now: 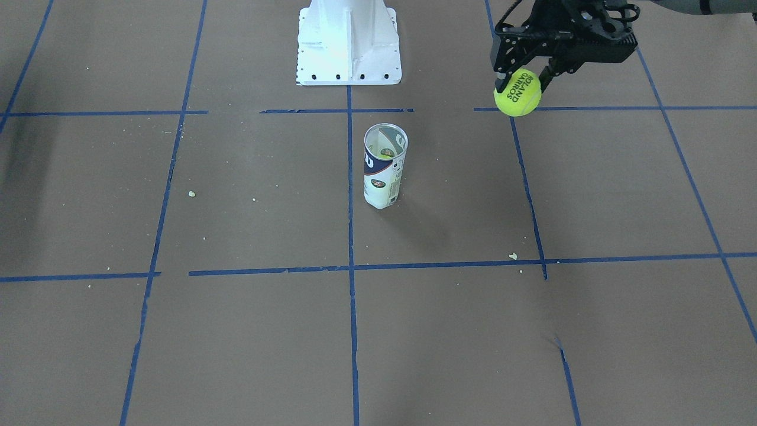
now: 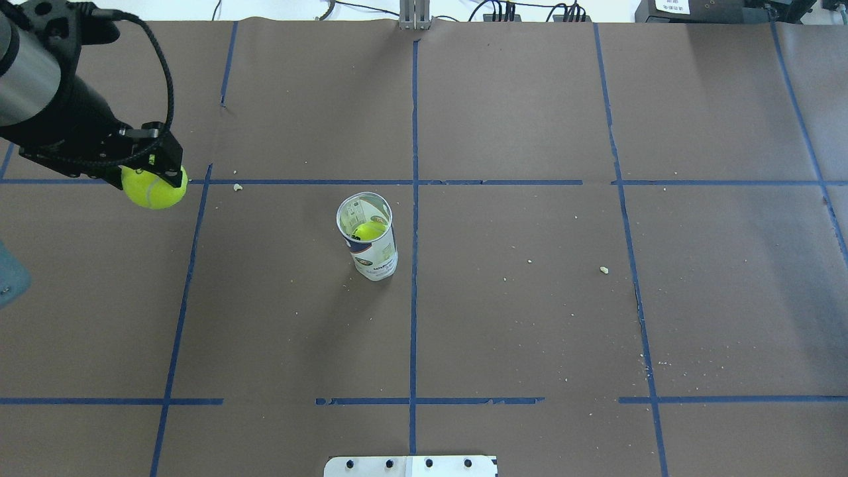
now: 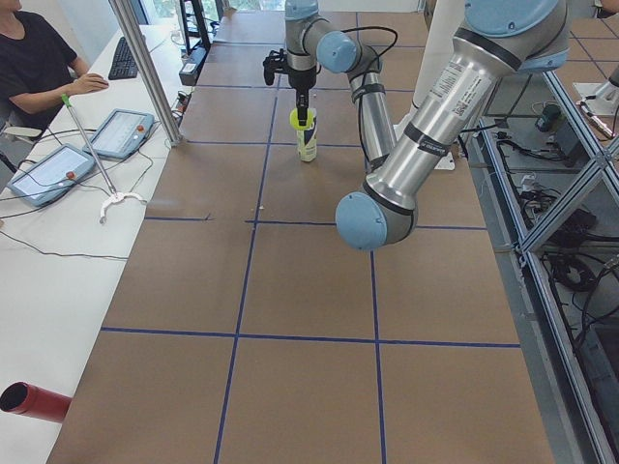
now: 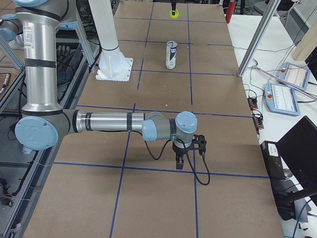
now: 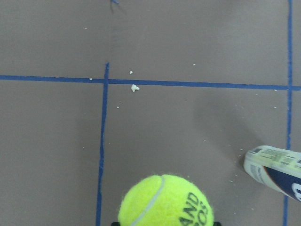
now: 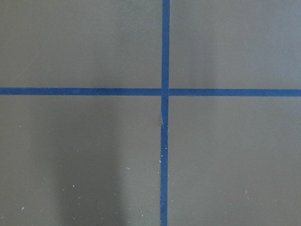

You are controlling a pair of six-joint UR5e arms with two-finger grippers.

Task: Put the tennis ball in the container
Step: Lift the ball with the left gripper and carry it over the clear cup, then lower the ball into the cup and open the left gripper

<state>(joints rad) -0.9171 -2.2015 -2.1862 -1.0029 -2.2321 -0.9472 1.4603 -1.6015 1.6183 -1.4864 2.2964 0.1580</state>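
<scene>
The tennis ball (image 1: 518,93) held in my left gripper (image 1: 523,80) carries dark lettering, ROLAND GARROS in two lines, seen at a slant in the front-facing view. My left wrist camera catches only the ends of those lines at its bottom edge: "AND" above "OS".

The container (image 1: 384,167) wears a white and navy label (image 1: 383,174). In the right-side view, a white mark like a W stands on the navy band. On the white part sits a small round logo (image 1: 378,184) with fine print around it, too small to read.

A white sticker (image 2: 672,5) at the overhead view's top edge has print I cannot read.
</scene>
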